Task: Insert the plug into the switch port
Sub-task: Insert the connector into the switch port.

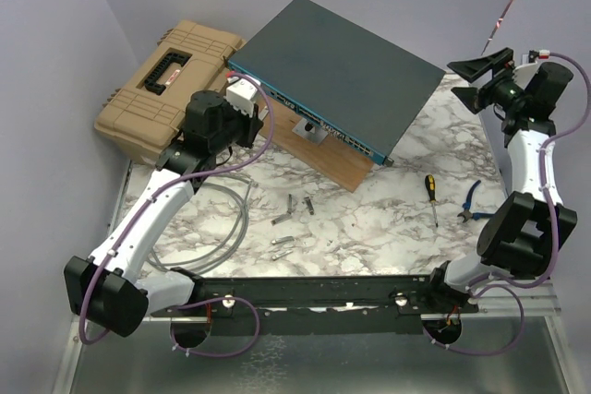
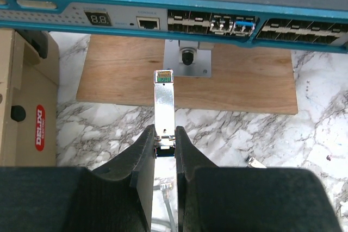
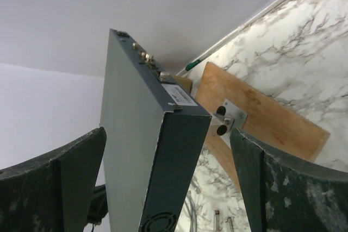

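The switch (image 1: 342, 62), a flat dark grey-teal box, rests tilted on a wooden board (image 1: 323, 161). Its blue front face (image 2: 54, 17) carries a row of small dark ports (image 2: 212, 24), and one port holds a blue-tabbed module (image 2: 244, 24). My left gripper (image 2: 164, 140) is shut on the rear end of the plug (image 2: 164, 99), a slim silver module. The plug points at the front face, its tip short of it and left of the port row. From above, the left gripper (image 1: 259, 122) sits just before that face. My right gripper (image 1: 469, 80) hangs open by the switch's right corner (image 3: 179, 150), touching nothing.
A tan toolbox (image 1: 166, 76) stands left of the switch. A metal bracket (image 2: 187, 58) sits on the board under the front face. Several loose silver modules (image 1: 291, 219) and a grey cable (image 1: 226, 228) lie on the marble table. A screwdriver (image 1: 430, 198) and pliers (image 1: 471, 202) lie at the right.
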